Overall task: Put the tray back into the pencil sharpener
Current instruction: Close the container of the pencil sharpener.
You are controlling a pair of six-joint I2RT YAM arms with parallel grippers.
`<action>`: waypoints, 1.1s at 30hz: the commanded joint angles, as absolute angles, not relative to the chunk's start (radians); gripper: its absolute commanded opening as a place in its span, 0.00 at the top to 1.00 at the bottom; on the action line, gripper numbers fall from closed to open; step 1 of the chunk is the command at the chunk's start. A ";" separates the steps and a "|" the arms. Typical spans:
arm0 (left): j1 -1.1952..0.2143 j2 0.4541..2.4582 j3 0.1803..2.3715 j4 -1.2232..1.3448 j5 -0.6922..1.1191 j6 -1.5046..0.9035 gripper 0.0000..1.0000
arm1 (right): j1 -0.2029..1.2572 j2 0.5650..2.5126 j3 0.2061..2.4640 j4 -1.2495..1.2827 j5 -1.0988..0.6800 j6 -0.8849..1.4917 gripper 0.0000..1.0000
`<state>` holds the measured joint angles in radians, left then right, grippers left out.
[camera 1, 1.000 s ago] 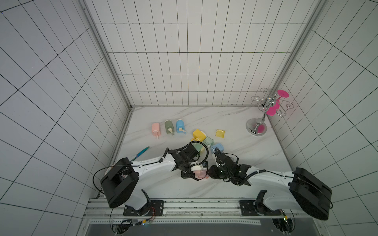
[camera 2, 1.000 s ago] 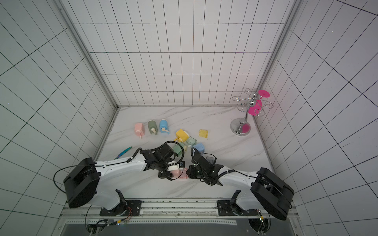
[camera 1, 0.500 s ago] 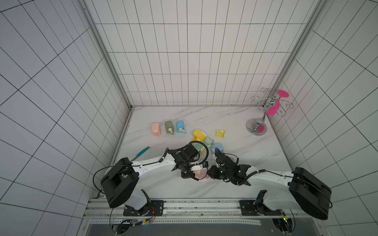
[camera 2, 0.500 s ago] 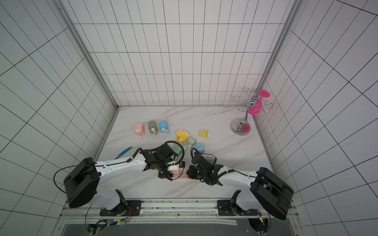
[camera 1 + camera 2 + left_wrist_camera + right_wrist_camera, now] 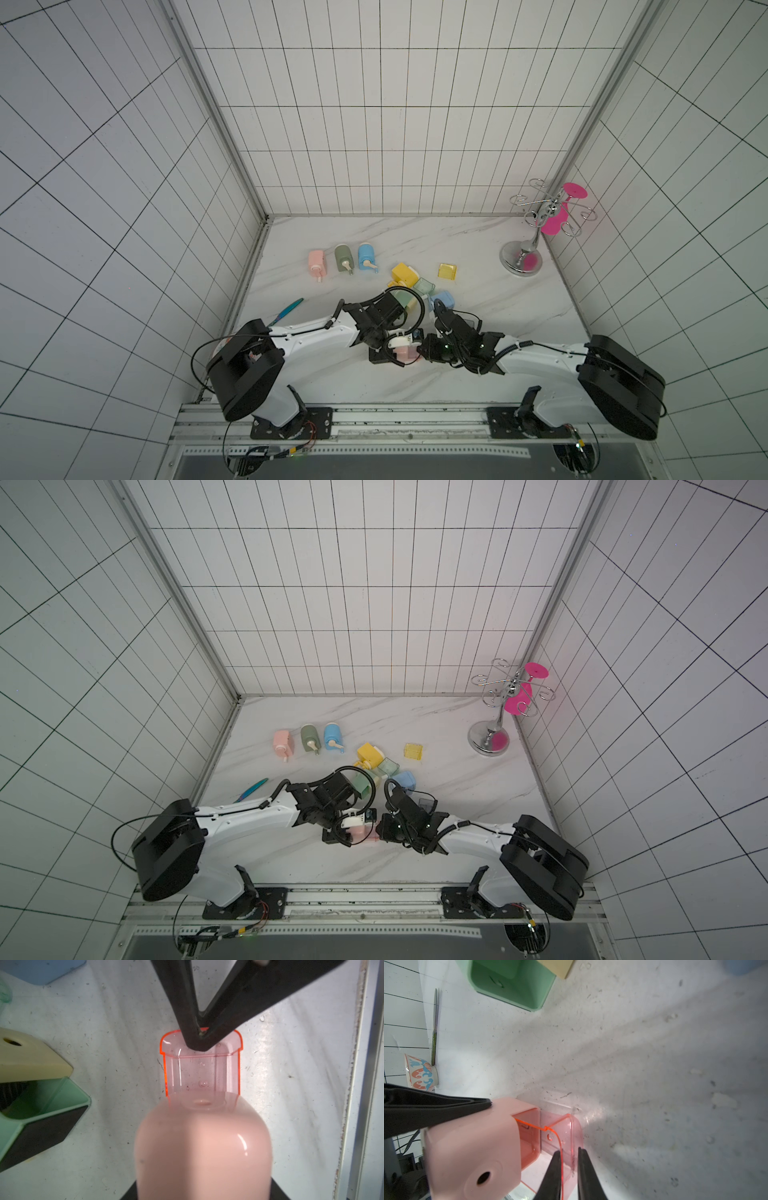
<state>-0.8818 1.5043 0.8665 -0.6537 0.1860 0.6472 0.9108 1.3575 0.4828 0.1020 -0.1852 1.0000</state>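
Though half-inside, one tray (image 5: 202, 1076) in right gripper's (image 5: 569, 1150) pinch, one sharpener (image 5: 201, 1147) in left gripper's (image 5: 397, 352).

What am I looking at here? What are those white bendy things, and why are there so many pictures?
Those are two robot arms, the left arm and the right arm, fixed at the edge of a white marble table. Two pictures look down from two cameras overhead; the two close-ups come from small cameras on the arms' wrists. The left arm's jaws hold a pale pink plastic pencil sharpener. The right arm's jaws pinch the end of its see-through red plastic tray, which is partly slid into the sharpener. Farther back lie a pink sharpener, a green sharpener, a blue sharpener, and a silver metal rack with a bright pink glass hanging on it.
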 commanded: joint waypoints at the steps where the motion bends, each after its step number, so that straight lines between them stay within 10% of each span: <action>1: -0.888 1.531 0.875 -0.646 0.204 0.647 0.52 | 0.911 1.339 0.482 0.149 -0.191 1.035 0.76; 9: -0.887 1.529 0.866 -0.640 0.177 0.636 0.54 | 0.867 1.151 0.422 0.015 -0.134 0.980 0.66; 15: -0.887 1.528 0.861 -0.621 0.179 0.622 0.56 | 0.861 1.195 0.399 0.045 -0.144 0.994 0.84; 33: -0.887 1.532 0.848 -0.568 0.200 0.630 0.70 | 0.895 1.457 0.431 0.386 -0.320 1.054 0.90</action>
